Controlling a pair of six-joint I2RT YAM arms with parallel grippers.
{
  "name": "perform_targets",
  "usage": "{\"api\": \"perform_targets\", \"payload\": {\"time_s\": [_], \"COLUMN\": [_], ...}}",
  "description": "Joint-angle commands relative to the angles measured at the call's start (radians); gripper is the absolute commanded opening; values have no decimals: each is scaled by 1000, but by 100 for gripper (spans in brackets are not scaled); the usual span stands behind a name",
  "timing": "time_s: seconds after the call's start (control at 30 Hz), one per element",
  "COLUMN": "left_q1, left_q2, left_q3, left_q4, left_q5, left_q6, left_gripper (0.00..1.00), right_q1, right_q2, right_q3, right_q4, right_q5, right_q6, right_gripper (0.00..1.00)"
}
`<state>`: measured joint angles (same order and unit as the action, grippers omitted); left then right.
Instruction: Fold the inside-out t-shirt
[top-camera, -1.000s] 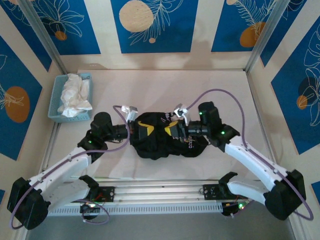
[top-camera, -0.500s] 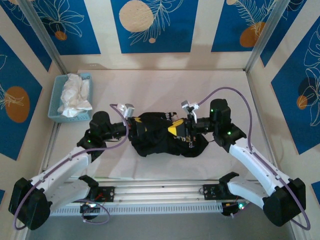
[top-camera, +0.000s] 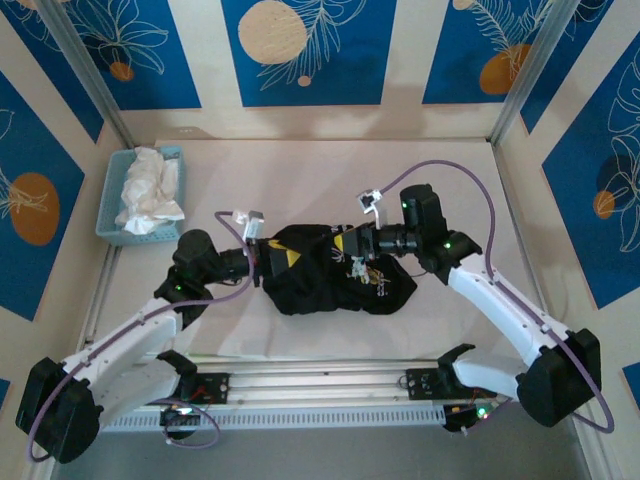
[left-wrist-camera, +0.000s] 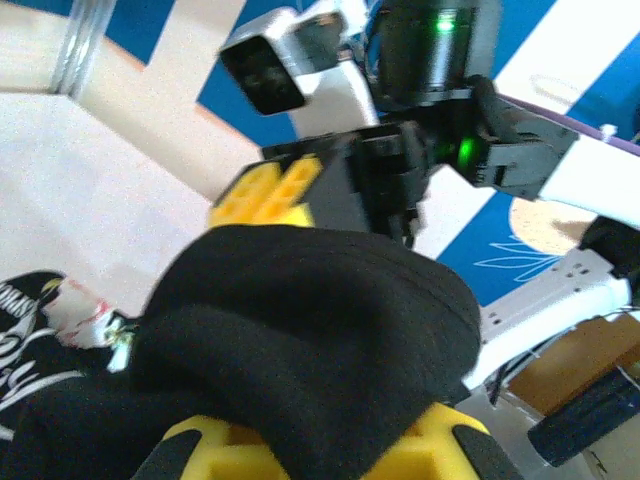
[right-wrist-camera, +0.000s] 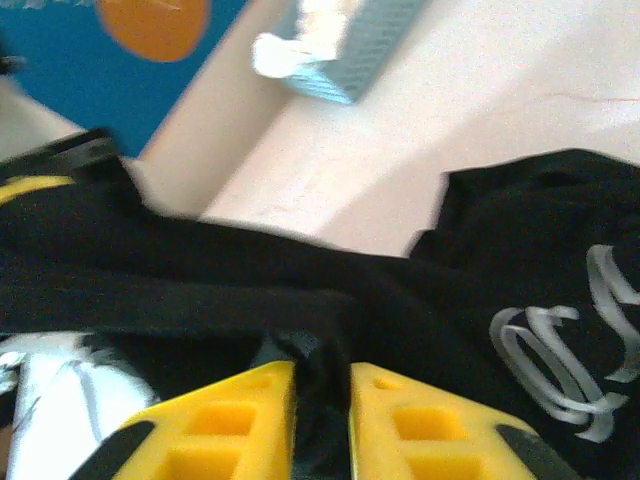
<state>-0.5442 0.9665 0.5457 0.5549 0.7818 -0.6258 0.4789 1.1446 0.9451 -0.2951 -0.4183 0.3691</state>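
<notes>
**Counter** (top-camera: 450, 170): pale, walled on three sides, and carries the basket.

**T-shirt** (top-camera: 330, 285): black, held up by the grippers, hanging over the counter's middle, towards the near edge, between the two arms. Pale print shows on its right part. No fold is made yet.
- The step in hand is, by judgement, drawing the t-shirt open so that it can be laid flat.
- To do it well, pull the two held places away from each other, level and well above the counter, until the cloth between them goes taut.
- Pull slowly, so the cloth unrolls rather than swings as one lump.
- Favour a hem or shoulder over a bunch of mid-cloth.
- Release only once the cloth lies flat.

**Basket** (top-camera: 108, 205): blue, at the far left, well apart from the t-shirt.

**White cloth** (top-camera: 150, 185): crumpled inside the basket. It is no part of the task.

**Left fingers** (left-wrist-camera: 210, 455): together, clamped on a fold at the t-shirt's left edge. The black cloth swells up over them.

**Right fingers** (right-wrist-camera: 225, 420): at the t-shirt's upper right edge, narrowly apart, with black cloth lying in the gap. Whether they pinch it cannot be told.
</notes>
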Motion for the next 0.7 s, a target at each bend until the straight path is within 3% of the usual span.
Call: {"api": "perform_targets", "payload": {"time_s": [0.0, 0.1, 0.23, 0.37, 0.67], "left_q1": [8, 7, 8, 7, 8], "left_q2": [13, 25, 26, 28, 33], "left_q3": [9, 14, 18, 20, 27], "left_q4": [125, 122, 111, 99, 85], "left_q5": [84, 94, 100, 114, 123], "left_q6": [-58, -54, -39, -14, -5], "left_gripper": [0, 0, 0, 0, 0], "right_q1": [28, 72, 116, 157, 228], "right_q2": [-22, -80, -173, -212, -14], "right_q3": [36, 27, -14, -49, 95], "right_q4": [-172, -177, -148, -66, -152], "right_q5": [178, 195, 59, -18, 185], "right_q6": [-76, -193, -326, -358, -452], "right_gripper": [26, 30, 30, 30, 34]}}
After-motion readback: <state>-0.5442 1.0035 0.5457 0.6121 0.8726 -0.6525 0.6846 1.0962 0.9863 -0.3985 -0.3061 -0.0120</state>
